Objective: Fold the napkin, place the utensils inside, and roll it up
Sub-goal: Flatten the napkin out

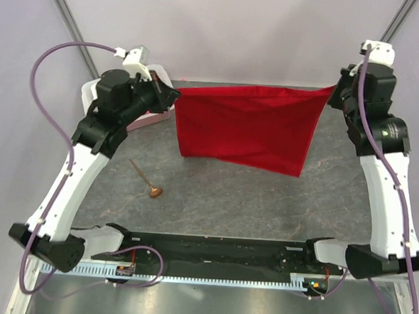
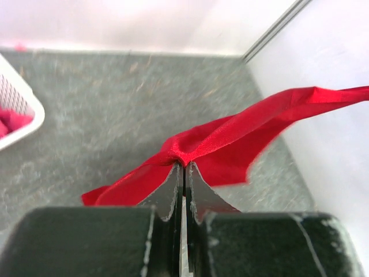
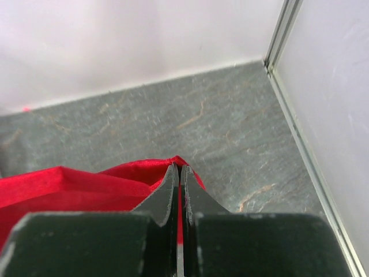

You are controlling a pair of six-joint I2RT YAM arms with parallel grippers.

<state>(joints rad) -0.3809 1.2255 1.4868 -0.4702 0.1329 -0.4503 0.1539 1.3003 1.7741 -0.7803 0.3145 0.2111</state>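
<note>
Grey, stone-patterned tabletop (image 1: 228, 201), enclosed by plain pale walls (image 1: 238, 31). Metal corner posts (image 1: 69, 22) at rear. Lighting even and diffuse.

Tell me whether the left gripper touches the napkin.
Touching. The left wrist view shows the left gripper shut on a bunched corner of the napkin.

Counted:

- **Napkin:** one napkin (image 1: 247, 127), a single red cloth spanning the gap between the two claws.
- **Grippers:** two, the left gripper (image 1: 173, 96) at one upper corner of the cloth and the right gripper (image 1: 334, 93) at the other. Each has two fingers.
- **Spoon:** one spoon (image 1: 145, 179), on the table (image 1: 228, 194) nearer the arm bases than the left claw.
- **Basket:** one white basket (image 2: 23, 118), just beside the left claw on its outer side. It holds pink fabric (image 2: 8, 122), but the number of pieces cannot be told.
- **Cables:** two purple cables (image 1: 37, 82), one trailing behind each claw.
</note>
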